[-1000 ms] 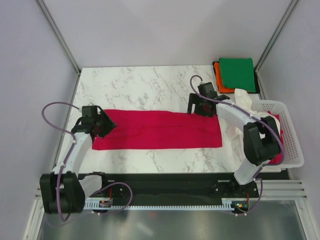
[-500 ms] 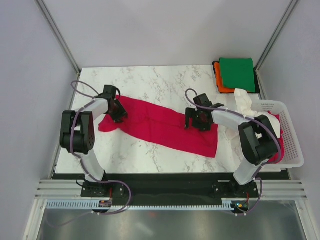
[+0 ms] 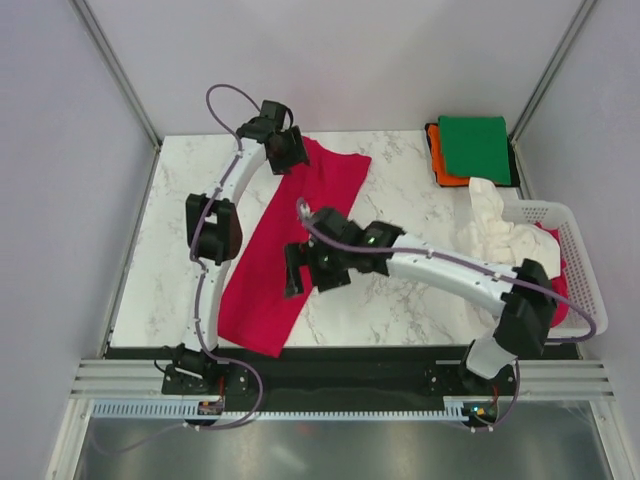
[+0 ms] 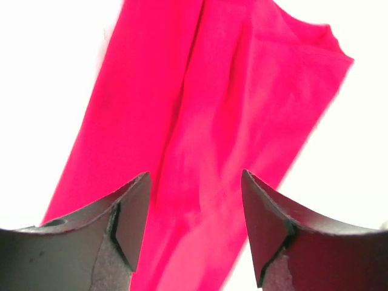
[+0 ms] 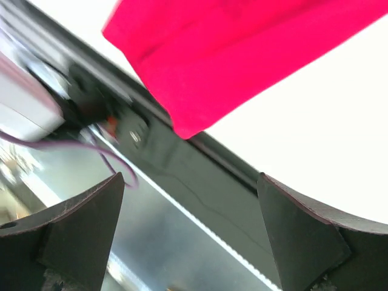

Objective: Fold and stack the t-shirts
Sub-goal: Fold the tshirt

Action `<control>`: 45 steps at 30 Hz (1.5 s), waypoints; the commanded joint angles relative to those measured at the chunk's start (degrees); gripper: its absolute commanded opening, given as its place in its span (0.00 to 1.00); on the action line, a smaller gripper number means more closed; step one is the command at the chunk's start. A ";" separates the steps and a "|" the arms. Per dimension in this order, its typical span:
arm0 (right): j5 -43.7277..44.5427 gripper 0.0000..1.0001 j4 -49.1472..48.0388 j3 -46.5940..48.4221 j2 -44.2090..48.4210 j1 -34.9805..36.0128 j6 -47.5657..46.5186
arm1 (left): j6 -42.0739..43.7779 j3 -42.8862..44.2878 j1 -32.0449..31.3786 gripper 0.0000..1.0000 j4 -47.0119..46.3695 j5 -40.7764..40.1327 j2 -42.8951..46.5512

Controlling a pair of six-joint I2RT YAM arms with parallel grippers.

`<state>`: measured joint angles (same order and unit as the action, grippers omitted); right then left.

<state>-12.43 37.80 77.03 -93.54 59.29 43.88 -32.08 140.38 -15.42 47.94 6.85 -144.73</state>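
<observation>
Crimson t-shirt [image 3: 258, 285] lies flat, diagonal on the marble table [image 3: 400, 310], far centre to near edge. Left gripper [image 4: 194, 179] above its far end, fingers spread, nothing pinched; right gripper [image 5: 191, 179] at its mid edge, spread too. Red shirt [image 3: 562, 275] in the basket [image 3: 592, 290] mostly hidden behind right arm [image 3: 440, 265].

Robotics lab cell — plain grey enclosure walls [image 3: 300, 60], aluminium frame posts [image 3: 115, 72], marble-patterned tabletop [image 3: 400, 190]

Your left gripper [image 4: 195, 179] is hovering over the crimson t-shirt [image 4: 206, 109], its dark fingers [image 4: 128, 227] standing apart with red cloth showing between them. The shirt is stretching away, creased lengthwise, across a glaring white surface [image 4: 48, 60].
</observation>
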 commanded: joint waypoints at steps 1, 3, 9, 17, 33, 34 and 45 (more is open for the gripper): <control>5.92 0.98 9.47 6.28 4.42 -5.58 -3.87 | 5.62 -9.71 0.65 0.69 -0.99 1.50 18.28; 7.06 0.98 10.27 7.25 3.37 -8.55 -4.94 | 6.23 -14.14 0.74 0.70 -0.83 -1.04 23.59; 6.90 0.98 6.50 6.02 -1.64 -16.20 -7.58 | 5.71 -35.49 3.99 0.70 -0.75 -3.43 43.62; 5.48 0.98 2.10 15.84 -17.28 -23.78 -8.81 | 2.46 -68.27 4.70 0.68 -3.82 -1.68 64.11; 14.85 0.25 2.45 40.10 -46.36 -30.19 -15.12 | -3.17 -95.72 4.61 0.63 -7.25 8.17 92.25; 16.63 0.23 3.41 45.00 -47.60 -30.20 -16.36 | -3.78 -96.16 4.61 0.63 -7.16 8.61 92.95; 30.63 0.94 2.64 54.48 -45.82 -30.37 -29.73 | -4.13 -99.42 4.52 0.62 -6.19 9.15 95.94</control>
<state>13.52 40.64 135.39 -148.33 29.02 16.71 -34.65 41.45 -10.74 42.17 14.72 -50.04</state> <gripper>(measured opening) 0.932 0.621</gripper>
